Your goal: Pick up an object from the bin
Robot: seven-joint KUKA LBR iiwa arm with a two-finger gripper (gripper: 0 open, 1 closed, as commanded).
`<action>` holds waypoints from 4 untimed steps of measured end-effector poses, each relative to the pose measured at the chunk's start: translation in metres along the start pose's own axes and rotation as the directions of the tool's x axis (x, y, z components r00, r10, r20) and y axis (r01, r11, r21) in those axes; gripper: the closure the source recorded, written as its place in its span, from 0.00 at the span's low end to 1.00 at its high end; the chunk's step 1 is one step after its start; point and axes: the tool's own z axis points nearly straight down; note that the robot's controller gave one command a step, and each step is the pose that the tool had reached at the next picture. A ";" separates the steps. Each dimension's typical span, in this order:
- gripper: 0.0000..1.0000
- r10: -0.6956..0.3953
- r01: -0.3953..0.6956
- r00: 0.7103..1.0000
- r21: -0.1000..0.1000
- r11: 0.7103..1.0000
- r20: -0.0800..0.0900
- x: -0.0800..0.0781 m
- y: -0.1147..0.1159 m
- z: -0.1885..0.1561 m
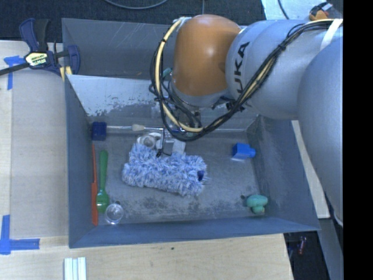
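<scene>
Orange wrist cover [201,54] is seen above the gripper [166,147], set at the upper edge of the fluffy blue cloth [166,174]; its grip cannot be told; the reach is judged underway, closing and lifting needed next

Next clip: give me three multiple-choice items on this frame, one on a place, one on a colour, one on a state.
1. Where in the bin does the small teal lump lie?
A. the view's lower right corner
B. the upper left corner
C. on top of the cloth

2. What colour is the spoon by the left wall?
A. red
B. green
C. white

3. The fluffy blue-white cloth is
A. draped over the rim
B. lifted clear of the floor
C. lying on the floor

Key: 1 A, it sits alone in that corner. 2 B, handle and bowl are green. 3 C, it lies flat mid-bin, the gripper at its upper edge.
</scene>
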 end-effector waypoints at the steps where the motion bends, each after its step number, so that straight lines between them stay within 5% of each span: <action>1: 0.00 0.000 0.000 1.000 0.000 1.000 0.000 0.000 0.000 0.000; 2: 0.00 -0.168 0.168 0.986 -0.001 0.986 0.001 -0.001 -0.033 0.085; 3: 0.00 -0.173 0.173 0.985 -0.003 0.985 0.006 -0.006 -0.036 0.080; 4: 0.00 -0.175 0.175 0.984 -0.002 0.985 0.012 -0.012 -0.075 0.051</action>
